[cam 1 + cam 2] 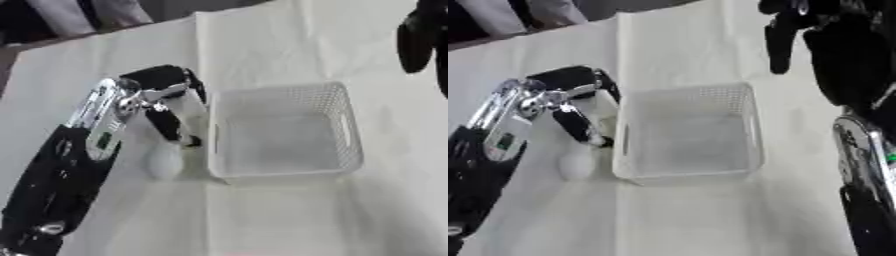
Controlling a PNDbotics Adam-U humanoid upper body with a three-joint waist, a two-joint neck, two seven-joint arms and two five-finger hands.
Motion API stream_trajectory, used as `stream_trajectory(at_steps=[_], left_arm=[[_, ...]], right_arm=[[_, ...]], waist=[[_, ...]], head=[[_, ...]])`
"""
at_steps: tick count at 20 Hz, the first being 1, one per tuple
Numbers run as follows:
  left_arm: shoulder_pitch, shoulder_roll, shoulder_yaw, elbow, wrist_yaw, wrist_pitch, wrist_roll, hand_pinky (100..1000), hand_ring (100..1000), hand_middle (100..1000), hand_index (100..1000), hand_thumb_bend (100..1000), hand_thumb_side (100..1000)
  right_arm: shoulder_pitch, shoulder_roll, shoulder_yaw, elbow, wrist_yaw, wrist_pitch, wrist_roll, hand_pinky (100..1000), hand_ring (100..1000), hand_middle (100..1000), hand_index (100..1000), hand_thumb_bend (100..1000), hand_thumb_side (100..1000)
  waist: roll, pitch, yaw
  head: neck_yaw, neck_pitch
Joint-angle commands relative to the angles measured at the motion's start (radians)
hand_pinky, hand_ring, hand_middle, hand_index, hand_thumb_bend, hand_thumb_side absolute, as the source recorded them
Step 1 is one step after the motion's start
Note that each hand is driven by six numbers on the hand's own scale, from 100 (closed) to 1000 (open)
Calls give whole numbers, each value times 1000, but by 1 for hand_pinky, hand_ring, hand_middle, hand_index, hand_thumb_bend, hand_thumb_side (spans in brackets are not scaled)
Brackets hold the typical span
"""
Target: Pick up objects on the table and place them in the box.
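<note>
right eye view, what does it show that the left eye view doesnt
Only the right eye view shows the right arm's silver and black forearm down its right edge. The left eye view shows more of the left arm, down to the bottom corner. Both show the left hand over a whitish object beside the empty white box, and the right hand raised at top right.

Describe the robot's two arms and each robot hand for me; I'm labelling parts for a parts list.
The left arm is mostly black with a shiny silver section near the wrist, which bears a small greenish mark. The left robot hand is black with silver at its base. The right arm is also black with a silver band and a small green spot at its edge; the right robot hand is plain black.
</note>
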Motion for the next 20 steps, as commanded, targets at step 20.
stream_trajectory(at_steps=[20], left_arm=[[-4, 135, 99, -47, 299, 32, 390, 100, 100, 100, 151, 100, 100]], right_arm=[[-1, 7, -4, -14, -4, 6, 3, 181, 309, 601, 800, 100, 982]], waist=[[-17, -26, 25]], head=[[1, 0]])
